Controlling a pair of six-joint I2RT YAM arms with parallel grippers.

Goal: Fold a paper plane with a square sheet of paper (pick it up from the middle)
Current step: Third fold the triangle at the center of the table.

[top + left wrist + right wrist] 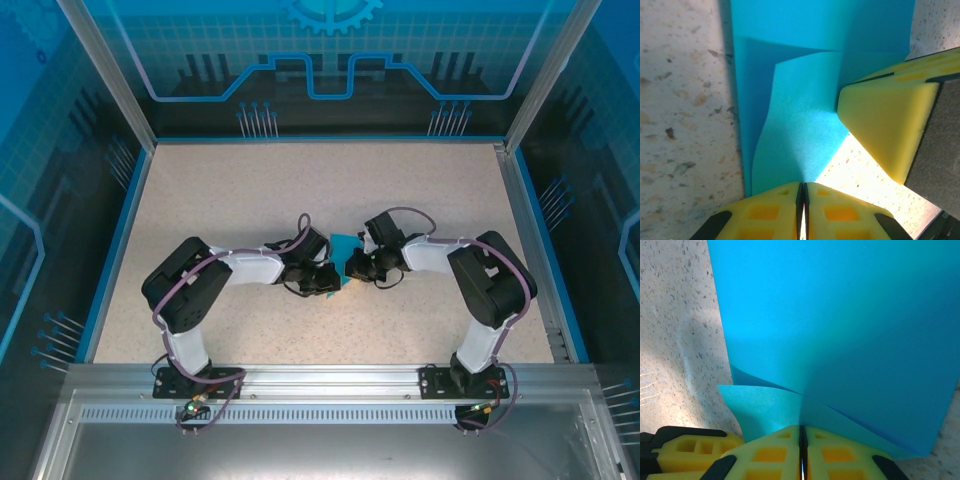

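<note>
- While both arms lean in toward the middle of the bench, the square sheet of paper sits between them. From overhead it is a small cyan patch wedged between the two wrists.
- The left tool is clenched, its yellow pads pressed together on the near edge of one flap. Seen from its own camera, that flap rises away from the pads with a soft bend in it.
- The right tool is likewise clenched on the paper, gripping at a lower edge where two layers come together. A broad smooth panel lies flat beyond its pads.
- The two tools work very close together. In the left wrist view one yellow finger of the right tool sits against the side of the sheet, touching or just beside it; I cannot tell which.
- Done so far, by my reckoning: the sheet is held by both arms and has been doubled over at least once. Overlapping layers and the slanted edge of an upper layer show in both wrist views.
- The bends look loose and rounded rather than pressed into sharp creases, so I would call this an early fold in the making.
- Left to do, as I judge it, is nearly everything that makes a plane: no pointed nose, no wings, no narrow dart outline.
- Whether the sheet's lowest edge rests on the bench is hidden by the tools.
</note>
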